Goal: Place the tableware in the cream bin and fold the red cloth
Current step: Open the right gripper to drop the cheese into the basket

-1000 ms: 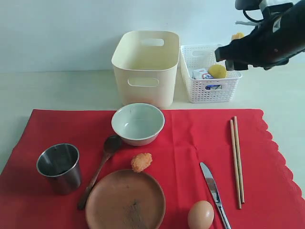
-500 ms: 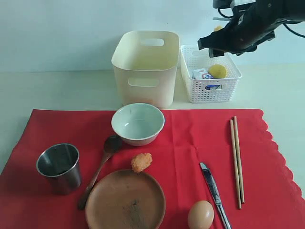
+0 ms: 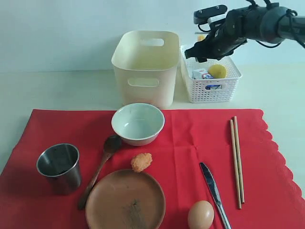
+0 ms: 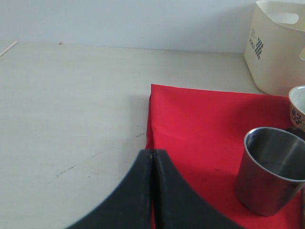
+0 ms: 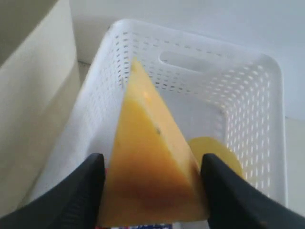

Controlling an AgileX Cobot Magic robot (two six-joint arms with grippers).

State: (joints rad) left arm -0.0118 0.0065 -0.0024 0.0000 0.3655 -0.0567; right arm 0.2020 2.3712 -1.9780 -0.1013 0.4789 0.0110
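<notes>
On the red cloth lie the pale bowl, steel cup, wooden spoon and brown plate. Behind the bowl the cream bin stands with nothing showing inside. My right gripper hangs over the white lattice basket, shut on a yellow cheese wedge gripped on both sides. The left gripper is shut on nothing, low over the cloth's left edge, with the cup close by. It is outside the exterior view.
The white lattice basket beside the bin holds a lemon and a milk carton. A fried nugget, egg, knife and chopsticks also lie on the cloth.
The right arm has swung left and back with the cheese wedge, from beyond the basket's right side to above it. Nothing on the cloth has moved.
</notes>
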